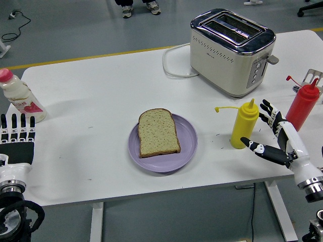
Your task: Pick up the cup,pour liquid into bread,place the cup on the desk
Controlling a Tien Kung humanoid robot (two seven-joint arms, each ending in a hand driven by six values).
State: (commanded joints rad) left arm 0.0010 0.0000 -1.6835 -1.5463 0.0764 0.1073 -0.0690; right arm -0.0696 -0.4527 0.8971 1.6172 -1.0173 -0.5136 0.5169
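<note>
One yellow squeeze bottle [244, 124] just beside the spread right robot hand [276, 137], seemingly apart.
</note>
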